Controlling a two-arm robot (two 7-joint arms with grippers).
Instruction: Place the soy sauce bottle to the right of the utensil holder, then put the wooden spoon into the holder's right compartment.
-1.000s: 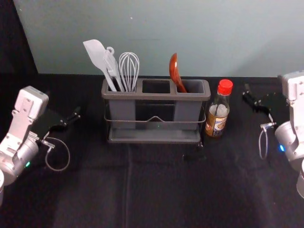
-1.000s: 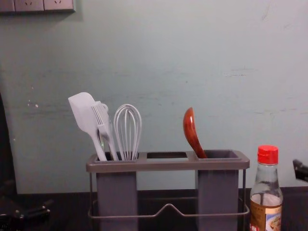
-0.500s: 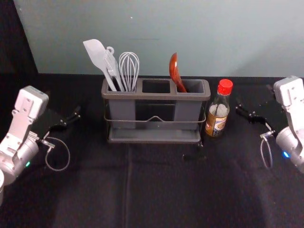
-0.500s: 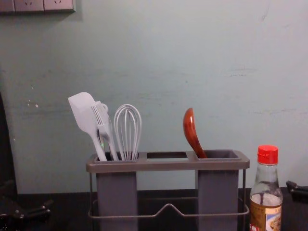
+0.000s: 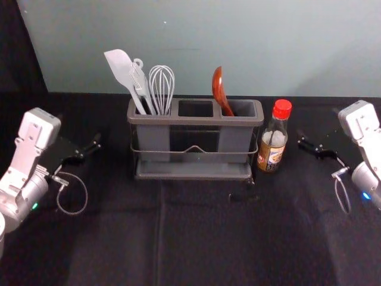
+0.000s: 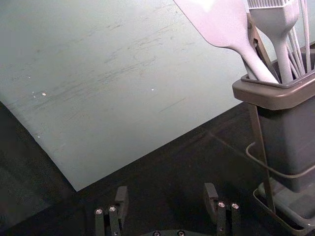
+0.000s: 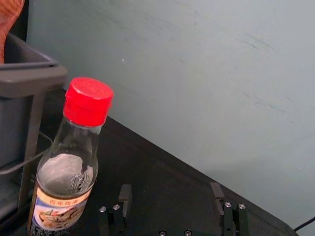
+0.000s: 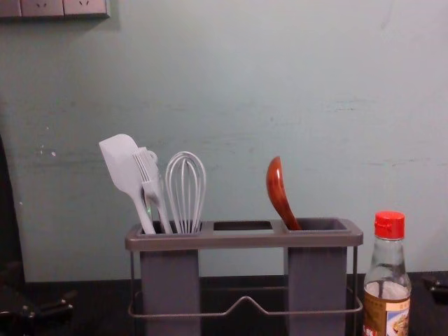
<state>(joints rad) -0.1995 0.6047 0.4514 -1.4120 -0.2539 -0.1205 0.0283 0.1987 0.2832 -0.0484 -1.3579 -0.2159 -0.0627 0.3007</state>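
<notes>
Well, with the holder (image 5: 195, 120) as the middle of a clock face and twelve at the wall (image 5: 202, 47), the left gripper (image 5: 78, 128) hangs out at nine o'clock. Its fingers (image 6: 210, 199) are spread wide, with nothing held between them. A thin wire loop (image 5: 85, 193) dangles from that arm, on the side nearer the robot.

Next comes the holder itself, upright on the black table (image 5: 196, 232). In its left compartment stand a pale spatula (image 5: 121, 68), a brush (image 5: 140, 83) and a whisk (image 5: 162, 83), heads up. The spatula leans out towards ten or eleven o'clock. The middle compartment (image 5: 195, 108) comes after, and a wire rail (image 8: 245, 299) runs across the front, dipping up to a small peak.

The spoon (image 5: 218, 86), reddish brown, is in the right compartment, rounded end up, tilted towards eleven o'clock; its lower end is hidden inside.

At three o'clock, just beside the holder's right end, the bottle (image 5: 273, 140) stands upright on the table. It has a red cap, clear glass above and a picture label lower down. I can't tell whether it touches the holder.

Farther out at three o'clock, past the bottle and apart from it, is the right gripper (image 5: 318, 123), its fingers (image 7: 217, 196) wide apart too and gripping nothing.
</notes>
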